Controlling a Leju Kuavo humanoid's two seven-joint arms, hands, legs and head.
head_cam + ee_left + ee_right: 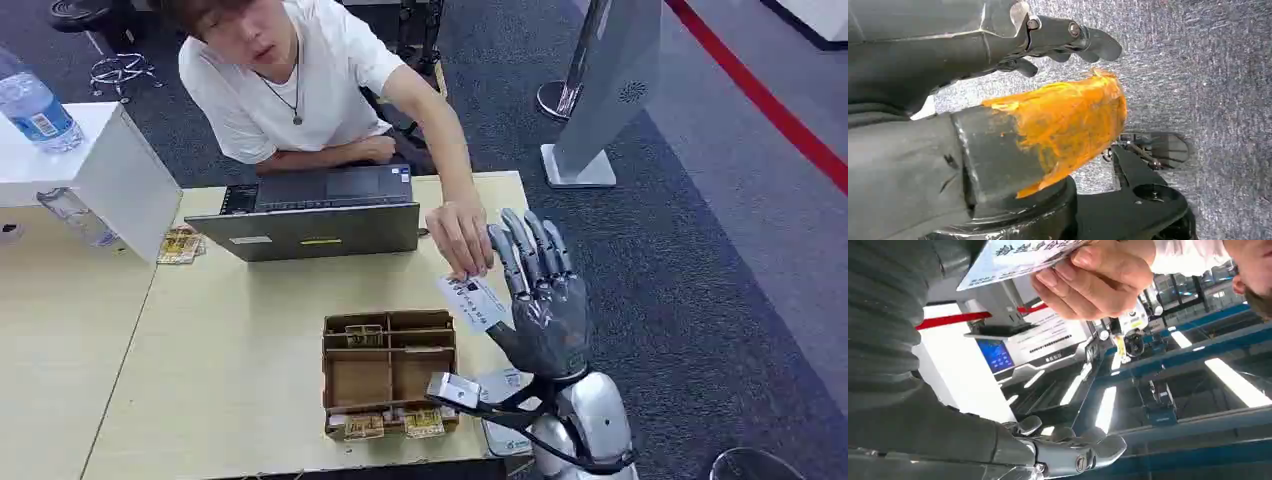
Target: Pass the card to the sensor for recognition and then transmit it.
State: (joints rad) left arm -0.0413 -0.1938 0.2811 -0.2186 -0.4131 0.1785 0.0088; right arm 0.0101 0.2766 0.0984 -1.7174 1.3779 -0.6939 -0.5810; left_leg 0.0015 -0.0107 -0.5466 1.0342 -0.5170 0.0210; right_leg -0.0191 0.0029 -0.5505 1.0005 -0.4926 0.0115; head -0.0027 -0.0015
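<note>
Head view: the right hand (540, 290) is raised above the worktop (230, 400) at about 4 o'clock of the scene, upright with fingers extended and spread. The card (473, 301), a white rectangle with a dark blue corner patch and lines of small print, lies tilted at the hand's 9 o'clock edge. A person's hand (460, 237) pinches the card's far end from 12 o'clock. Whether the robot's thumb presses on the card cannot be told.

Right wrist view: the person's fingers (1088, 285) grip the card (1018, 255), whose printed face shows blue characters.

Left wrist view: the left hand (1063, 42) hangs over grey carpet with fingers extended, holding nothing.

On the worktop, a compartmented cardboard tray (390, 375) sits at 6 o'clock and an open laptop (315, 212) at 12 o'clock.
</note>
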